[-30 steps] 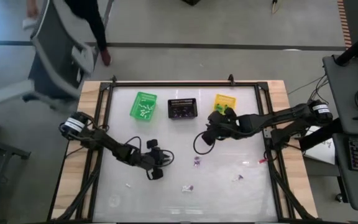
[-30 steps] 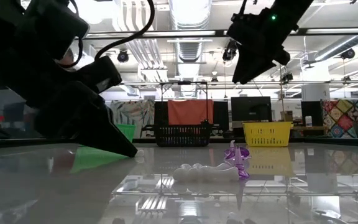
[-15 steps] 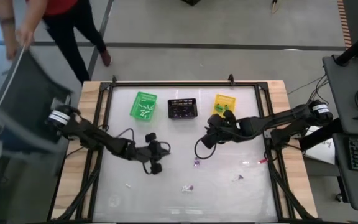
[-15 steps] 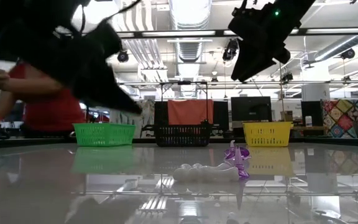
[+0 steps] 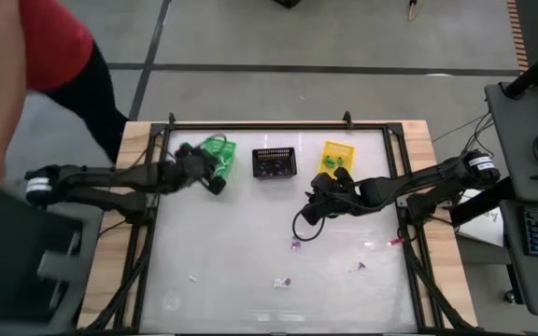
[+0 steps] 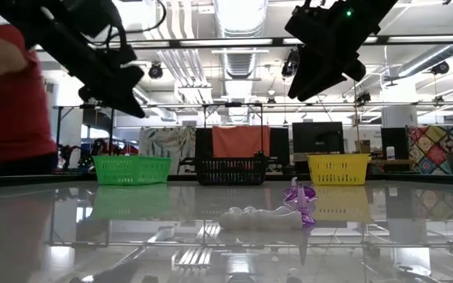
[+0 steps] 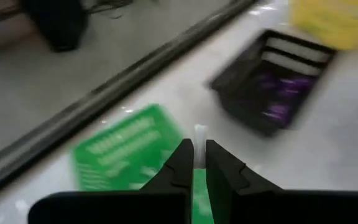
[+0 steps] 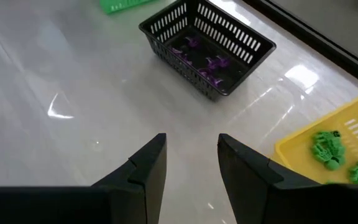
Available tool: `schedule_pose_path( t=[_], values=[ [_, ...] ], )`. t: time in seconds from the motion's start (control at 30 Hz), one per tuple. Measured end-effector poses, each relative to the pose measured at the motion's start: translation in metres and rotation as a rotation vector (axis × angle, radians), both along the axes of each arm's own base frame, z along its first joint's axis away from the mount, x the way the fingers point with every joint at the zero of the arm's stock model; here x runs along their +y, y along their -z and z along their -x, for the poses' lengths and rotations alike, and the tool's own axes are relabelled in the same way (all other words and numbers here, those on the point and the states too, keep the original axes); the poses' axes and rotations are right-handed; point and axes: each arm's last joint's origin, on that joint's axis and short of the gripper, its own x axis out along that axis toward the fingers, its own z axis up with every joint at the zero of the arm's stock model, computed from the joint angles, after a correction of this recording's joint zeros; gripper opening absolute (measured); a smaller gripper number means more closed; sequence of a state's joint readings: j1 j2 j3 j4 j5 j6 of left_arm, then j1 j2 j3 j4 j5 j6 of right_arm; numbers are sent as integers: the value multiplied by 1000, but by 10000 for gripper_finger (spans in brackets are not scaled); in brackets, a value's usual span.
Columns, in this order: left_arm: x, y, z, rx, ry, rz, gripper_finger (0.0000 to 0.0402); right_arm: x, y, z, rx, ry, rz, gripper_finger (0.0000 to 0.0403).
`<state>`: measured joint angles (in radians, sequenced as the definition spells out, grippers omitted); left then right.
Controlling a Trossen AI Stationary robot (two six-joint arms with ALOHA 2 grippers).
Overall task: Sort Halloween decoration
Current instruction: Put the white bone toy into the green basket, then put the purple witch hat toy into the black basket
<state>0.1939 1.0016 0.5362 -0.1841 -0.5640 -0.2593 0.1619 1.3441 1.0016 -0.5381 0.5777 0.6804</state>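
So the left claw (image 7: 199,163) is clenched on a little white trinket (image 7: 199,144) and it's hanging right over the green basket (image 5: 216,156) at the desk's far left, which already has white bits in it. Looks to me like the drop step: best bet is to get the tips centred over the basket's inside, not its rim, come down low so the piece doesn't bounce out, then let go. The black basket (image 5: 274,162) with purple pieces sits just beside it, so drifting that way would mis-sort. The right claw (image 8: 188,163) is released and empty, hovering above the middle of the desk near the yellow basket (image 5: 336,155), which holds green pieces. Leftover trinkets: a purple one (image 5: 296,245) mid-desk, plus a few more (image 5: 281,282) toward the near edge.
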Motion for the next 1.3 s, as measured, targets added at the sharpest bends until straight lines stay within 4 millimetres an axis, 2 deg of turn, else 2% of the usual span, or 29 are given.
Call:
schedule_pose_path(
  t=[0.13, 0.23, 0.53, 0.67, 0.8, 0.9, 1.03, 1.3],
  values=[
    [31, 3, 10, 44, -86, 28, 0, 0, 0, 0, -1, 1, -8, 137],
    [44, 8, 14, 49, -92, 78, 11, 1, 1, 0, 4, -20, -50, 136],
    [48, 10, 12, 83, -91, 64, 92, 4, 2, 0, 20, -83, -144, 132],
    [47, 9, 12, 74, -73, 78, 115, 5, 2, 0, 27, -108, -168, 130],
    [37, 7, 5, 4, 33, 145, 122, 15, 7, 2, 83, -231, -125, 132],
    [24, 4, -3, -54, 126, 164, 122, 28, 17, 4, 113, -338, -83, 130],
    [2, -3, -16, -129, 258, 143, 122, 44, 34, 7, 46, -449, -61, 123],
    [-35, -20, -30, -297, 456, 94, 122, 55, 73, 16, -145, -550, -29, 102]
  ],
)
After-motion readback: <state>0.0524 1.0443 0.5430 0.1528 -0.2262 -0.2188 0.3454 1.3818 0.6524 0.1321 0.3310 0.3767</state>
